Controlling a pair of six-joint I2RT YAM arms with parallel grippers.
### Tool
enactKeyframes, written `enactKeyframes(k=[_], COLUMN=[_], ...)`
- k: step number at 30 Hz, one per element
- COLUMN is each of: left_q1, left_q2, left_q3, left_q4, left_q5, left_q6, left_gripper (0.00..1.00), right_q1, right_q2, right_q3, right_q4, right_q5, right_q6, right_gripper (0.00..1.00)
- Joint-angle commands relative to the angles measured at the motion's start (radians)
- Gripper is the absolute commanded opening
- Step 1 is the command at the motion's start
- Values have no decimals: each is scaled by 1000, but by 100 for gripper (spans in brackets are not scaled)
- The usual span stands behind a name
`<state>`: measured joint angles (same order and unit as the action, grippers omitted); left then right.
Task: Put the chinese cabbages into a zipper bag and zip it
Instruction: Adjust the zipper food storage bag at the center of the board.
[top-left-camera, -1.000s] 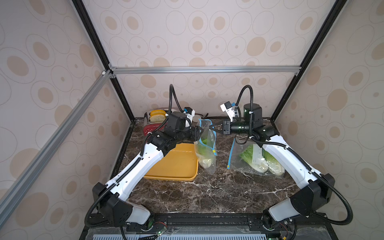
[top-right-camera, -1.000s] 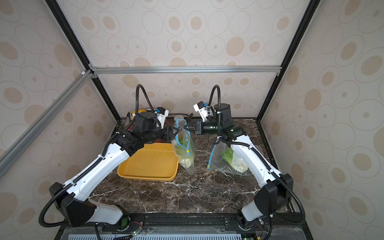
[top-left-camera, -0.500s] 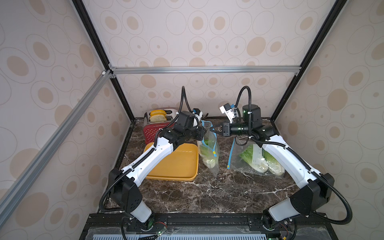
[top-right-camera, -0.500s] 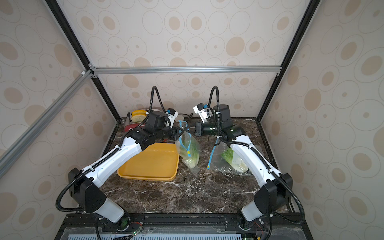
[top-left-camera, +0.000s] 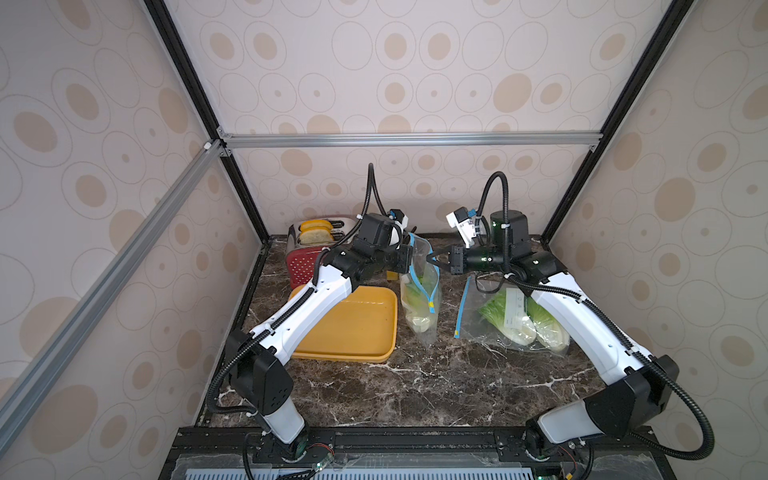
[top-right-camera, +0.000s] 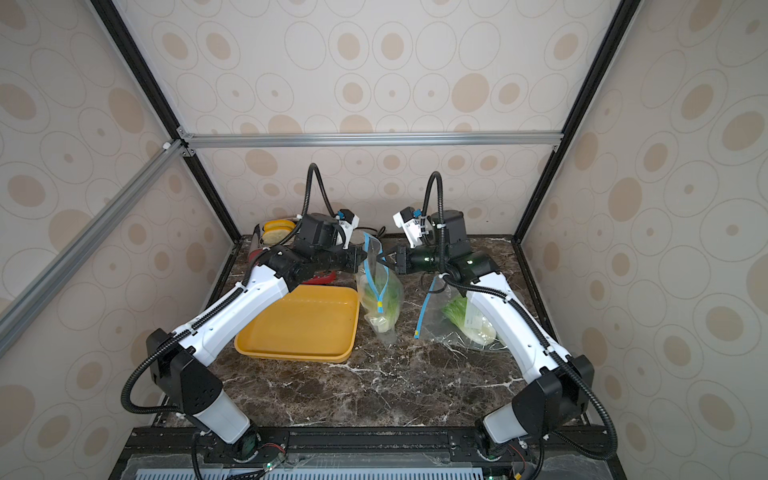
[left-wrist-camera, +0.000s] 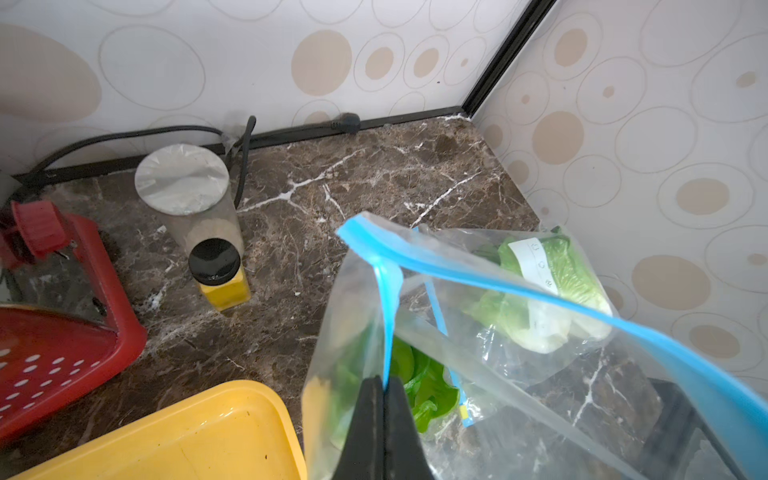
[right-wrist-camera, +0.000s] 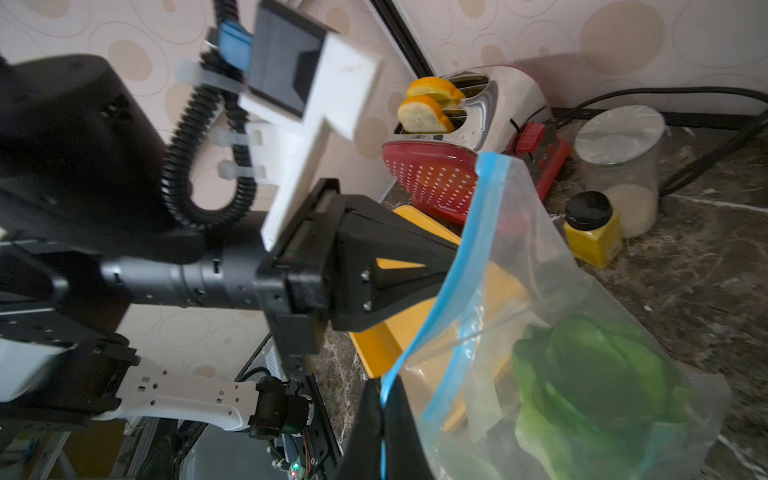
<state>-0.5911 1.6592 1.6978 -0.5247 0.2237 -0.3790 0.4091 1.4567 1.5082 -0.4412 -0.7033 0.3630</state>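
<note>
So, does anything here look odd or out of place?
Nothing spilled or broken. One oddity: one cabbage sits in the bag that the left gripper and right gripper hold up, while two cabbages lie in a second bag flat on the table.

Cream wallpaper (top-left-camera: 395, 62) with tan ovals covers the walls. Black posts (top-left-camera: 187, 70) and a silver rail (top-left-camera: 407, 139) frame the dark, white-veined marble tabletop (top-left-camera: 415, 386).

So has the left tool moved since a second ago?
Yes. In a top view the left tool has shifted away from the toaster toward the bag, whose rim it now pinches.
</note>
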Motion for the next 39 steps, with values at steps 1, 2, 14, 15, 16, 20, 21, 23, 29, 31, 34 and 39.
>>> enactKeyframes(k=[1, 2, 14, 15, 16, 20, 21, 23, 29, 31, 34, 39], left_q1=[-3, -3, -5, -6, -6, -7, -10, -31, -96, -105, -121, -141], left_q2=[19, 35, 95, 65, 31, -157, -214, -307, -474, -494, -466, -417], left_q3=[139, 185, 435, 418, 387, 142, 61, -82, -420, -480, -502, -581], left_q4=[-70, -96, -253, -242, -226, -118, -49, 21, 223, 294, 342, 526], left_q5=[44, 64, 205, 194, 187, 119, 104, 56, -8, -3, -27, -9], left_q6=[-16, -26, -52, -27, -8, 74, 91, 137, 162, 145, 154, 110], left_gripper=[0, 0, 44, 48, 51, 60, 62, 63, 65, 65, 64, 62], right_q1=[-2, -1, 38, 38, 38, 41, 44, 52, 76, 87, 103, 122], right_q2=[-40, -46, -176, -193, -205, -229, -234, -238, -245, -243, -240, -240], right_q3=[22, 27, -124, -154, -171, -208, -220, -237, -261, -254, -261, -268], right_q4=[-113, -138, 96, 138, 151, 216, 235, 270, 337, 336, 372, 391], right_q5=[125, 161, 421, 440, 463, 508, 519, 539, 589, 609, 623, 683], right_q6=[-41, -39, 322, 355, 382, 476, 493, 514, 548, 550, 562, 586], right_gripper=[0, 0, 0, 0, 0, 0, 0, 0, 0, 0, 0, 0])
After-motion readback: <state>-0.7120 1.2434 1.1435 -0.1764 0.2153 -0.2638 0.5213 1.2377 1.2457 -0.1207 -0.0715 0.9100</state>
